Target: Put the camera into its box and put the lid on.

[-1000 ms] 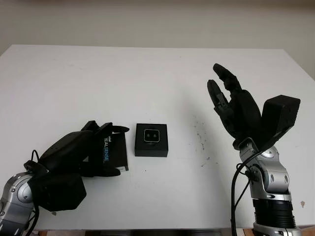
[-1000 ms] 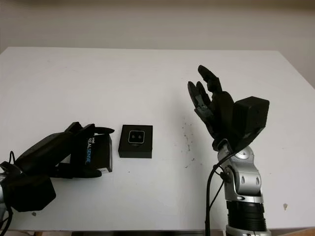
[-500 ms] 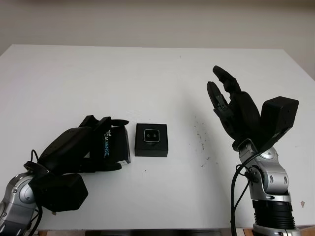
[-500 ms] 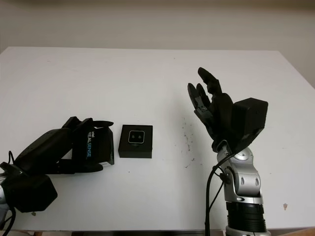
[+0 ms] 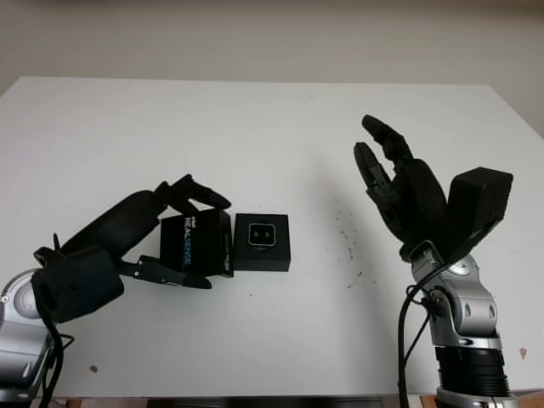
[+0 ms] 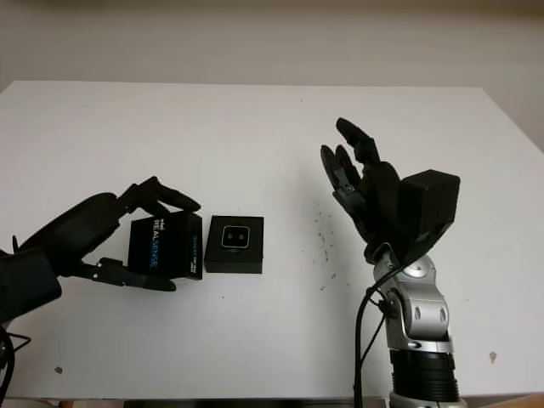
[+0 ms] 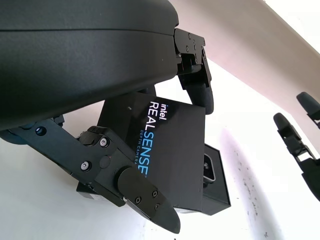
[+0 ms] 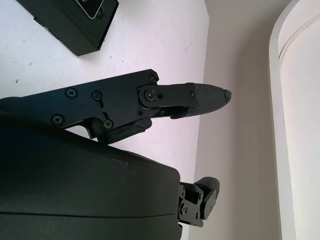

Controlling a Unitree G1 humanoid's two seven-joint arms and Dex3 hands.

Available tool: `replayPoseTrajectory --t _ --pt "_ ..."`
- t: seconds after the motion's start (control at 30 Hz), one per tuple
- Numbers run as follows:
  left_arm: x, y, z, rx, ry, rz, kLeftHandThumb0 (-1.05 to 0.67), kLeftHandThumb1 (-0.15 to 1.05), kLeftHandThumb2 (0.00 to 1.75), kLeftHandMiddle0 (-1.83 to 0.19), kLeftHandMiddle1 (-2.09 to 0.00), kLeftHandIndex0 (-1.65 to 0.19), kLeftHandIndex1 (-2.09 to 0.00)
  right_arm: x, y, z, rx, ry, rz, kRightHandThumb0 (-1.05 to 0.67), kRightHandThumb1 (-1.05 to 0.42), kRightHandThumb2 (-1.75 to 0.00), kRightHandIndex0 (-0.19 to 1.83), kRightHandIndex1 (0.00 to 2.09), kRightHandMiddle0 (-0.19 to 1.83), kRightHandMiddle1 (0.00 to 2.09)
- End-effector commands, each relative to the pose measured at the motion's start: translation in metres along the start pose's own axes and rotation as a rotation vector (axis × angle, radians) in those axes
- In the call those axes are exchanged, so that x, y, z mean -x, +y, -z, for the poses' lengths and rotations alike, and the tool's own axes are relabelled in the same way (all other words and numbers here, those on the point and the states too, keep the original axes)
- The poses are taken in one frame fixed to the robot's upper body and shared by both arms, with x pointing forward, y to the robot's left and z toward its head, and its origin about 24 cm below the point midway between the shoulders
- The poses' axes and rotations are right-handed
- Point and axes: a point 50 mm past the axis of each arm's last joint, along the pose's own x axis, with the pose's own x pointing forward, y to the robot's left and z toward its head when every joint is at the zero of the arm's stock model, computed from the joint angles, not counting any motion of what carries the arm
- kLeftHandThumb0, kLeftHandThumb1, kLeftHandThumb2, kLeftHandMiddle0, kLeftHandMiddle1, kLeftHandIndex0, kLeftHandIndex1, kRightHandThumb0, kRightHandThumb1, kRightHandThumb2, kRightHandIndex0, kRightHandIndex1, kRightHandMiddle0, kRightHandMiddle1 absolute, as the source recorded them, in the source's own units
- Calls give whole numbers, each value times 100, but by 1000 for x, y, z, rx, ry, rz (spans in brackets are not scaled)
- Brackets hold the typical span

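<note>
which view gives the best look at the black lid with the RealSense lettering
The left wrist view: the black printed lid fills it, lettering readable, pinched by the left hand. Both eye views show it smaller, beside the black open box.

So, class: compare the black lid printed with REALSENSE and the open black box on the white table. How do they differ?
1. The black printed lid is gripped by the left hand; the open black box stands free beside it.
2. The lid shows lettering; the box shows a small silver camera inside.
3. The lid looks raised and tilted; the box sits flat on the white table.

Both are black and squarish.
</note>
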Motion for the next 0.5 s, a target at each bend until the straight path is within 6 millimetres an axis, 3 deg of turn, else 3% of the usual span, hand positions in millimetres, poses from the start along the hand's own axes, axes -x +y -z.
replayPoseTrajectory --t 0.0,0.4,0.47 --pt "-3 6 -5 -9 -16 -2 -31 105 6 -30 -169 -25 -130 0 0 -1 -18 -6 4 -53 -105 -29 1 5 -15 63" --pt "-24 8 -14 -51 -22 11 -30 105 7 -25 -175 -20 -138 0 2 -1 -8 -5 2 -54 -105 -29 2 6 -16 62" --pt "-29 7 -15 -67 -18 14 -31 105 7 -26 -166 -20 -140 0 2 -1 -10 -7 1 -55 -105 -28 2 5 -16 62"
